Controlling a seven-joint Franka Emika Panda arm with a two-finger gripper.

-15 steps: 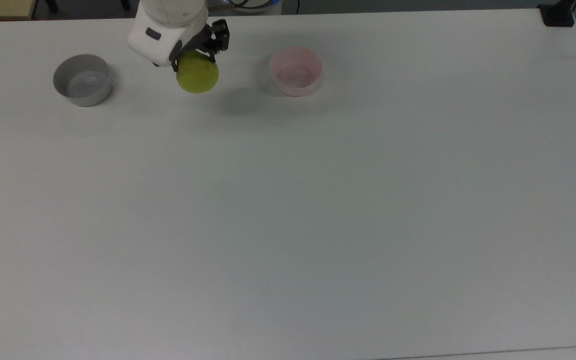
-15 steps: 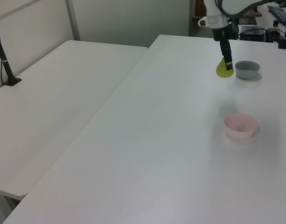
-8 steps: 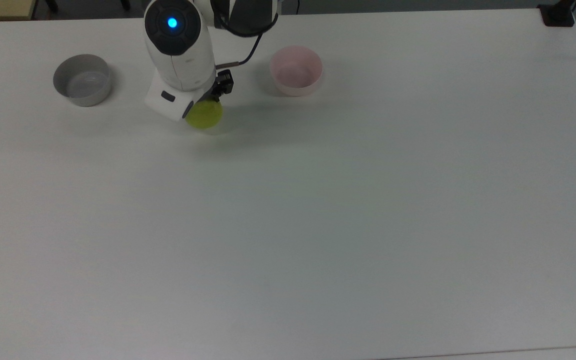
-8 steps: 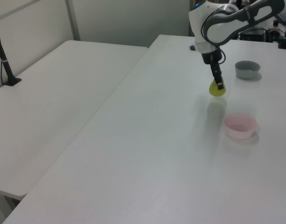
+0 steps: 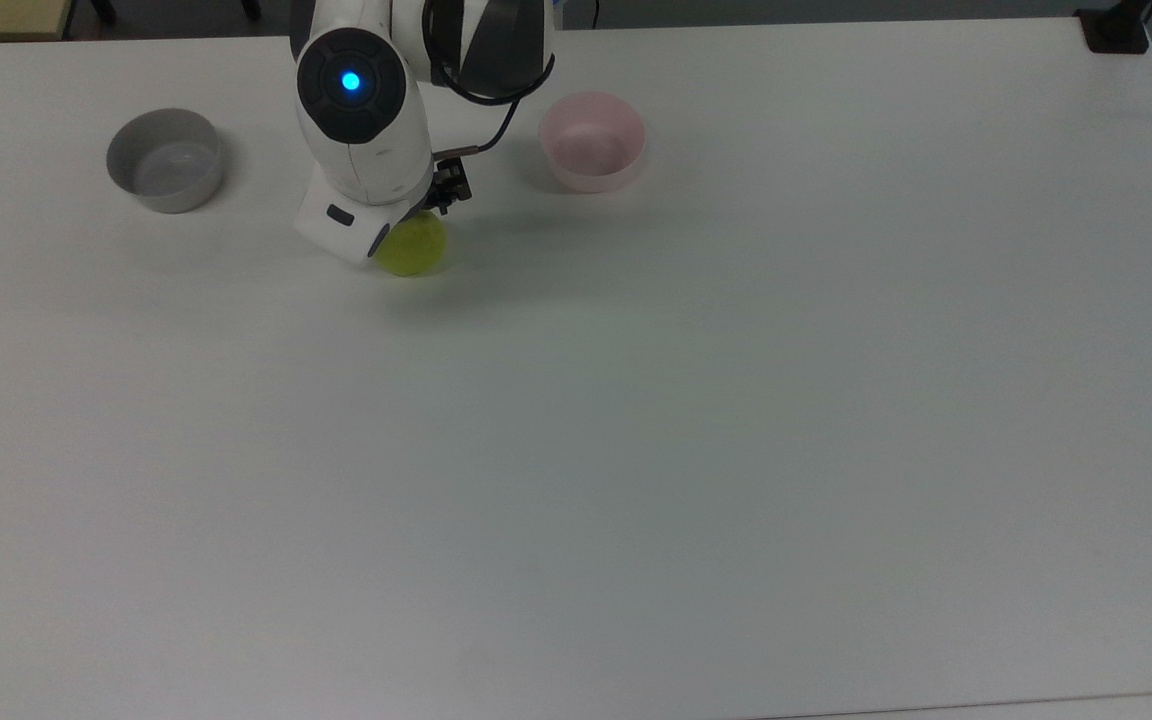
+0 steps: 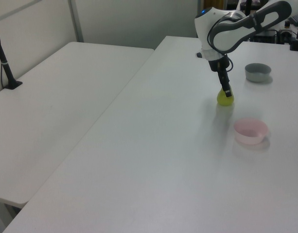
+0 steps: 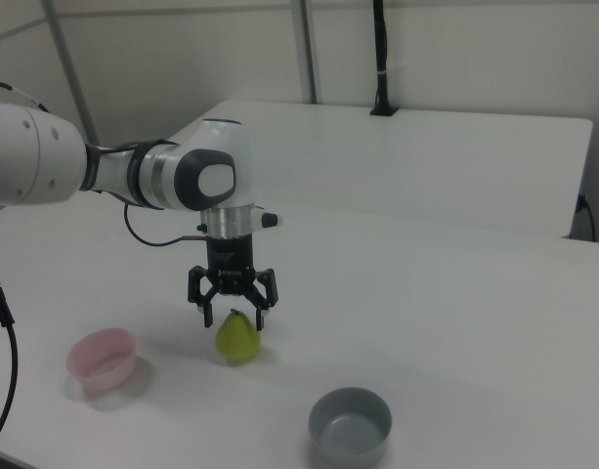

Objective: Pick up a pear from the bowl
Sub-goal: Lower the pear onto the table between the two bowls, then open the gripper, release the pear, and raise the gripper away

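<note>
The pear [image 7: 238, 338] is standing on the table [image 5: 636, 450] between the 2 bowls, clear of the pink bowl [image 5: 592, 141], long axis upright, stem pointing up. The gripper [image 7: 233, 315] is straddling its top with fingers spread apart. Risk: the rounded base is likely rocking or toppling if nudged.

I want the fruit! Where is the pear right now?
The pear sits on the table under the end effector, between the pink bowl and grey bowl in the right view.
</note>
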